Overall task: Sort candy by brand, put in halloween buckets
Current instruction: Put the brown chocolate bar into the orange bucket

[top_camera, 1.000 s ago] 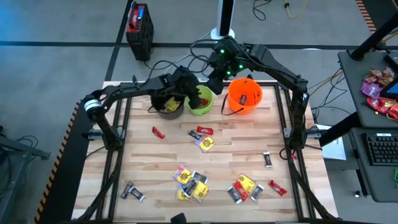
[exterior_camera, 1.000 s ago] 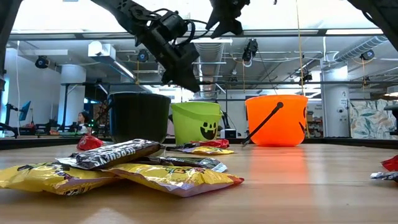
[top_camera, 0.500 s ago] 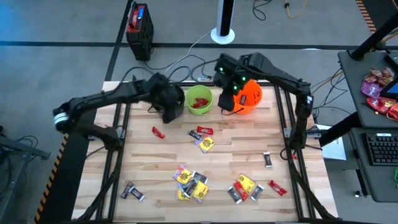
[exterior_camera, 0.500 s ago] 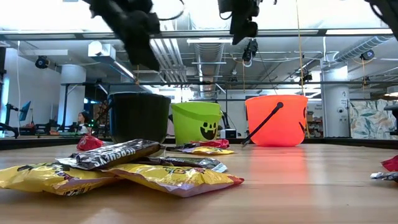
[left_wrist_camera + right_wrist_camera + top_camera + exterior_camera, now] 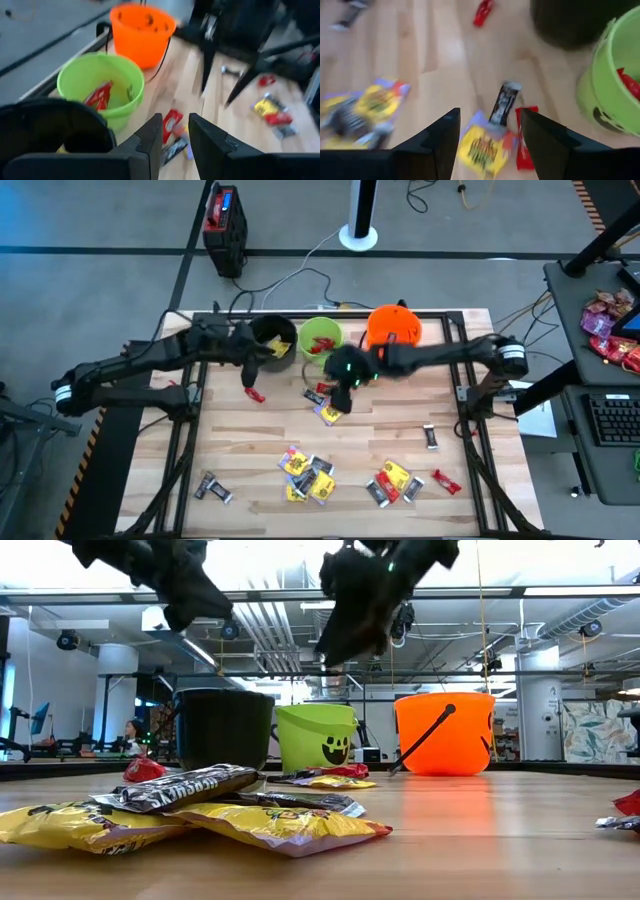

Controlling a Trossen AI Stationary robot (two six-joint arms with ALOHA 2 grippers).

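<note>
- Wooden table (image 5: pixel 400 430) fills a black frame, with grey floor around it; the low view shows an open workshop behind, where a person (image 5: pixel 131 730) sits far off.
- Three halloween buckets stand in a row along the far edge: the black bucket (image 5: pixel 272 340) on the left, the lime green bucket (image 5: pixel 321 338) in the middle, the orange bucket (image 5: pixel 394 332) on the right (its thin black handle hangs down the front).
- Red bars (image 5: pixel 101 94) lie inside the green bucket, and a yellow packet (image 5: pixel 277 347) shows in the black one.
- The left gripper (image 5: pixel 246 366) hovers just near of the black bucket, above a single red bar (image 5: pixel 254 393); its fingers (image 5: pixel 152 137) stand a narrow gap apart and nothing is between them.
- The right gripper (image 5: pixel 338 393) reaches in from the right and hangs over a small cluster near the green bucket: a red bar (image 5: pixel 523 137), a dark bar (image 5: pixel 503 101) and a yellow packet (image 5: pixel 479 147); its fingers (image 5: pixel 444 135) are about half open and empty.
- More candy lies toward the near edge: one heap (image 5: pixel 307 474) left of centre, another heap (image 5: pixel 392 483) to its right, two dark bars (image 5: pixel 213 488) at near left, a red bar (image 5: pixel 445 481) at near right, and a dark bar (image 5: pixel 430 438) alone on the right.
</note>
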